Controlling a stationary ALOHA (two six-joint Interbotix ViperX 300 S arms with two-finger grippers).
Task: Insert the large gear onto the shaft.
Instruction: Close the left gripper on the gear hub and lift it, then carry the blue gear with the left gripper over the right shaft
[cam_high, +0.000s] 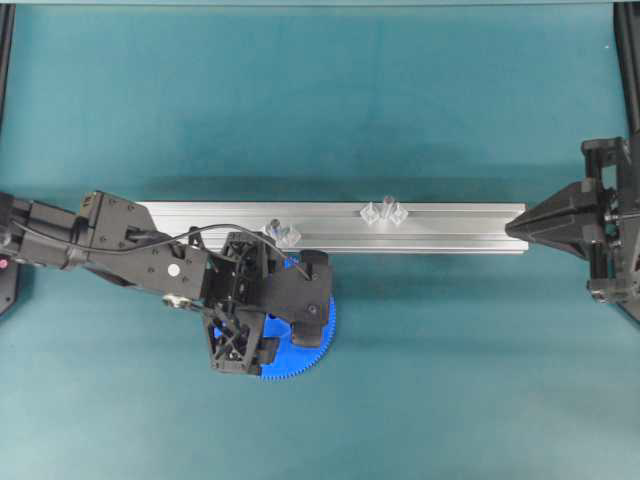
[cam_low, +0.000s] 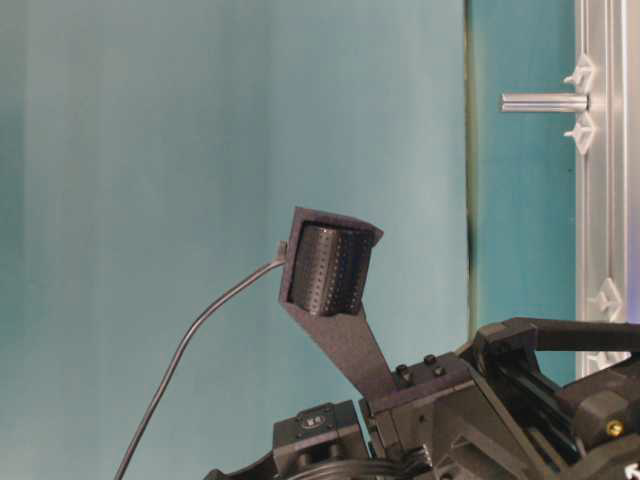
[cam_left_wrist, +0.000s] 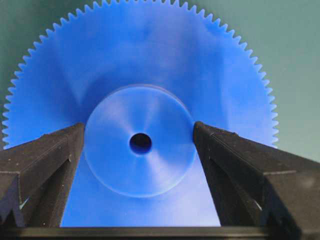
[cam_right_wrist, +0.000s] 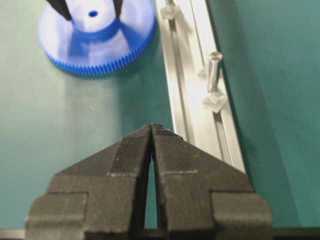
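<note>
while the ribbed black left claw (cam_left_wrist: 140, 145) gapes around its smooth round hub, the toothed blue large gear (cam_left_wrist: 145, 65) lies flat.

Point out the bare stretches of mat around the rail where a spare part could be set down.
Free: the wide mat beyond the aluminium rail, and the mat in front of it between the large gear and the right gripper. Crowded: the rail's left end, where the left gripper straddles the gear's hub, close to a shaft.
</note>
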